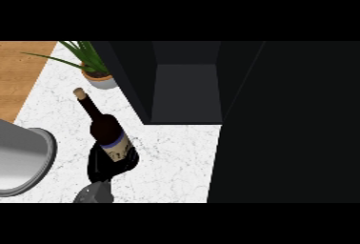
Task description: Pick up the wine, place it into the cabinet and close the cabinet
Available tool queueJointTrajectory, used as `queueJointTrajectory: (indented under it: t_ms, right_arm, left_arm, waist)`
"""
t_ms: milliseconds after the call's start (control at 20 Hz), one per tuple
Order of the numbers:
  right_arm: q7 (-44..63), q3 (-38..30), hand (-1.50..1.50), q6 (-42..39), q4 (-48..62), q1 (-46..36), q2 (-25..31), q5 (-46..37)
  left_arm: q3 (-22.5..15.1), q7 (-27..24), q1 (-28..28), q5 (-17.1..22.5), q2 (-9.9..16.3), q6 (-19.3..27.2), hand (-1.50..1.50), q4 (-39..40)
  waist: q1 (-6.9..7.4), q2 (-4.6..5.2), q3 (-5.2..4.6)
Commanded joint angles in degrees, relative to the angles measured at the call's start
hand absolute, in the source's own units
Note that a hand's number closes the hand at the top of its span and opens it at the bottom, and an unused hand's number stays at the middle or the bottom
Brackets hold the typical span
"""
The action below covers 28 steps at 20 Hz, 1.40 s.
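Currently left black hand (105,164) curls around the dark corked glass wine bottle (105,128), beside the open dark cabinet (186,90).

Dark corked wine bottle (105,127) tilted beside the open black cabinet (184,90).

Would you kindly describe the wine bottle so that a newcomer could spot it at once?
Start at the white marble counter, left of the open dark cabinet. In front of the potted plant stands the wine bottle, gripped at its base by a black hand. It alone is dark glass with a cork and a blue-banded label.
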<state>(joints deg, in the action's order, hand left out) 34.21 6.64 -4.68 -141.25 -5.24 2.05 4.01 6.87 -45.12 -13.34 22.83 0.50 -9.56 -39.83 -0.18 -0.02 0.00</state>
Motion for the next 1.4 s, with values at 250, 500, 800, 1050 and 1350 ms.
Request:
queueJointTrajectory:
  t_ms: [250,500,800,1050,1350]
  right_arm:
    - [-0.3,3.4,-1.50,1.1,-1.5,-0.1,-1.5,-1.6]
    - [-3.9,-0.3,-1.50,-1.9,-0.7,4.6,-0.4,2.7]
    - [3.9,-6.3,-1.50,-1.8,-4.1,-0.6,2.7,8.4]
    - [2.4,1.1,-1.50,0.8,0.1,-3.2,-0.9,1.1]
    - [0.6,-3.1,-1.50,-2.0,-2.6,0.8,0.9,6.2]
  left_arm:
    - [1.3,1.0,-1.5,2.3,4.7,-7.3,1.50,6.3]
    - [3.8,3.4,-6.2,4.2,6.9,-8.7,1.50,8.2]
    - [1.8,7.9,-1.7,5.5,5.4,-10.1,1.50,-0.8]
    - [-3.3,10.0,2.4,1.9,3.4,-7.7,1.50,-9.8]
    - [-11.7,17.5,4.9,3.0,-0.4,-0.1,1.50,-21.9]
  waist:
    - [-0.07,0.07,-0.04]
    - [-0.16,0.07,-0.02]
    - [0.10,-0.06,0.01]
    - [0.35,-0.07,-0.01]
    - [0.12,-0.09,0.02]
